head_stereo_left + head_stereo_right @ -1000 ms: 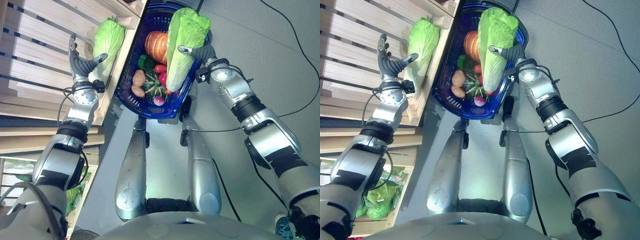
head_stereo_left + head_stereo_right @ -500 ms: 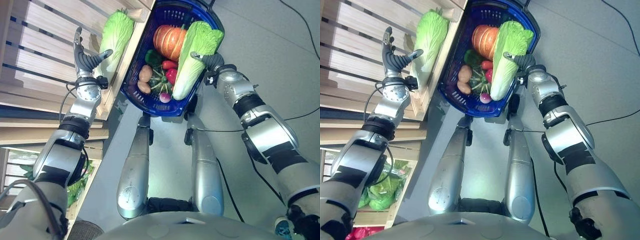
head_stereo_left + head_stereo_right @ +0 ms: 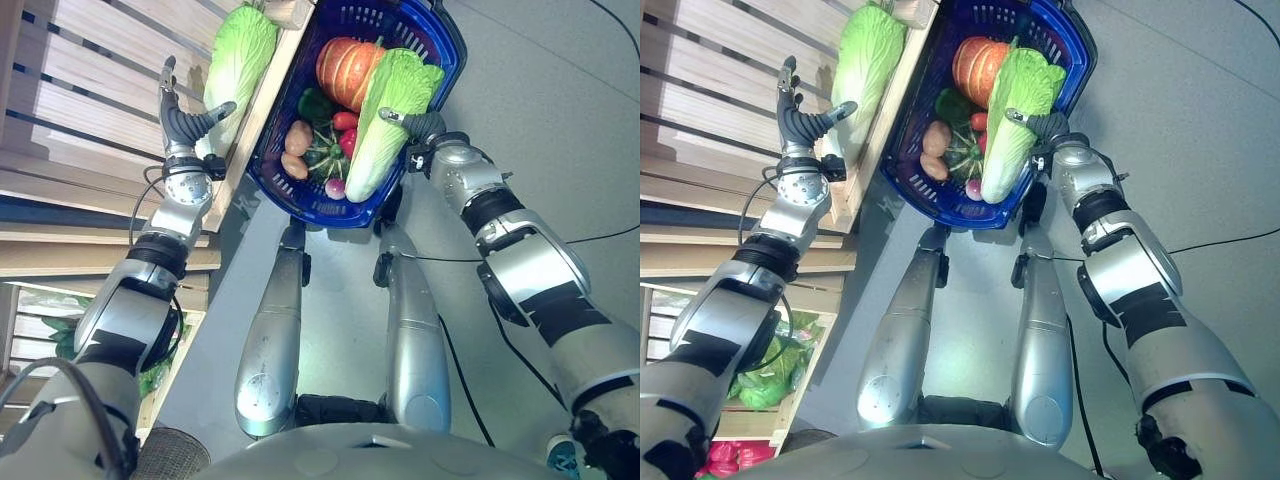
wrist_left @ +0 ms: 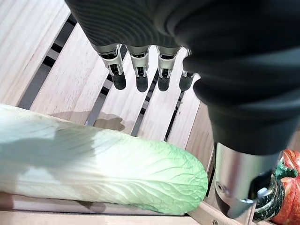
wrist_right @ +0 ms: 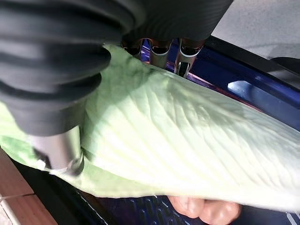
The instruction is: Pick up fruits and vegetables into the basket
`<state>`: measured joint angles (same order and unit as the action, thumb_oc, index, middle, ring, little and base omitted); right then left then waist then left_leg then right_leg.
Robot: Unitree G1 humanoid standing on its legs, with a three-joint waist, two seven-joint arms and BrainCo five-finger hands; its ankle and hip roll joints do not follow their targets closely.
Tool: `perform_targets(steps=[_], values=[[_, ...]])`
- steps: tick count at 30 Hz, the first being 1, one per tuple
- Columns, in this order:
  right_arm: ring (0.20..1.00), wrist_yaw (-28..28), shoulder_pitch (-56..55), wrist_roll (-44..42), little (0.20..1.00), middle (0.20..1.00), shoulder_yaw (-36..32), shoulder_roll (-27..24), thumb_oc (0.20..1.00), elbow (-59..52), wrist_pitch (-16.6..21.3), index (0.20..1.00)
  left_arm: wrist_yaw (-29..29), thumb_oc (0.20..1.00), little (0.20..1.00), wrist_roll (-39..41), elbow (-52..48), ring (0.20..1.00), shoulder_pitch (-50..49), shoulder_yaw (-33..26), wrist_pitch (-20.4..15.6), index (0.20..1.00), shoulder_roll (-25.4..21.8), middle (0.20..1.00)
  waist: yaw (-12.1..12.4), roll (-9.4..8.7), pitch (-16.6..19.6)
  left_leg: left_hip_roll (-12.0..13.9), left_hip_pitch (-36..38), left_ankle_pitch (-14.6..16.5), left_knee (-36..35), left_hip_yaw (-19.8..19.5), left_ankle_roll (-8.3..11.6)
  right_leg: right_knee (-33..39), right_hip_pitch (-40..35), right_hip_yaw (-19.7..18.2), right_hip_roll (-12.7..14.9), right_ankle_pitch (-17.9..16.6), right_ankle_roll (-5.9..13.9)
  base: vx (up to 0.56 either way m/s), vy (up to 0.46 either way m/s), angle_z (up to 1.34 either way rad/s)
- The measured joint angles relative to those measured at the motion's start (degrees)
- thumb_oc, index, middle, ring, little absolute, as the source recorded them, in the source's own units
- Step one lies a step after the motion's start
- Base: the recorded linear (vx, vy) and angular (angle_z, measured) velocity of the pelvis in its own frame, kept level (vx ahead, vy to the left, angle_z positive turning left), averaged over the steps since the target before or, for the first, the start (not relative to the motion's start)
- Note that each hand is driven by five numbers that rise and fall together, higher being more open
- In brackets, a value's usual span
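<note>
Blue plastic basket (image 3: 436, 75): latticed walls; its far rim is cut off at the picture's edge.
Cabbage in my right hand (image 3: 428, 124): ribbed pale-green napa cabbage (image 3: 390, 115), fingers and thumb wrapped round it, lying over the basket's produce.
Hidden: the cabbage covers part of the pumpkin (image 3: 345, 68) and potato (image 3: 297, 138).
My left hand (image 4: 140, 65): fingers straight, empty, over the wooden slats (image 4: 79, 79).
Second cabbage (image 4: 108, 164): smooth, veined, lying on the slats.

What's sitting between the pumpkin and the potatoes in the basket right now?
In the left eye view, a dark green vegetable lies between the pumpkin and the potatoes inside the blue basket.
</note>
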<state>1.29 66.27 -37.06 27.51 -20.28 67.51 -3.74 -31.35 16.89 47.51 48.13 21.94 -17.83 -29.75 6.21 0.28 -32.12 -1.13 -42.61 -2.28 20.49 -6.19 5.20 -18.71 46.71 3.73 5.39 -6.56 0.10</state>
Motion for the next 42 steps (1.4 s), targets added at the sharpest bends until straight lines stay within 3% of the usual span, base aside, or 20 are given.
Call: perform_targets(steps=[17,22,34,42], values=[[1.000,1.08,0.12,-0.08,1.000,1.000,-0.32,0.56,1.000,0.11,0.00,1.000,-1.07,1.000,1.000,-0.05,-0.07,1.000,-0.02,0.84,-1.03,1.000,1.16,1.000,-0.13,0.07,0.00,0.02,-0.95,-0.02,0.14,0.07,0.04,-0.31,1.05,-0.11,-0.03,0.00,0.00,0.00,0.000,0.00],[1.000,2.72,0.09,-0.74,1.000,1.000,-0.66,0.77,1.000,-0.34,3.17,1.000,-2.93,1.000,1.000,-0.06,-0.06,1.000,-0.10,0.83,0.30,1.000,1.26,1.000,-0.22,0.07,0.01,0.02,-0.95,-0.01,0.14,0.10,0.05,-0.29,1.06,-0.13,-0.04,0.00,0.00,0.00,0.000,0.00],[1.000,18.09,-11.52,0.72,1.000,1.000,-0.73,-1.99,1.000,-27.60,10.47,1.000,-9.84,1.000,1.000,-1.26,-1.04,1.000,-4.32,-0.76,5.41,1.000,1.26,1.000,-3.41,0.07,0.01,0.07,-1.43,0.58,-0.10,1.67,-0.28,0.32,2.05,-1.64,-0.23,-0.09,0.16,-0.01,0.031,-0.05],[1.000,28.60,-21.56,10.84,1.000,1.000,-6.73,-6.20,1.000,-31.89,17.38,1.000,-12.15,1.000,1.000,-3.49,0.26,1.000,-7.10,-3.06,6.57,1.000,1.19,1.000,-6.28,0.06,0.01,0.28,-1.58,1.15,-0.16,2.27,-0.65,1.51,2.10,-2.75,-0.79,-0.37,0.59,0.00,0.026,-0.06]])
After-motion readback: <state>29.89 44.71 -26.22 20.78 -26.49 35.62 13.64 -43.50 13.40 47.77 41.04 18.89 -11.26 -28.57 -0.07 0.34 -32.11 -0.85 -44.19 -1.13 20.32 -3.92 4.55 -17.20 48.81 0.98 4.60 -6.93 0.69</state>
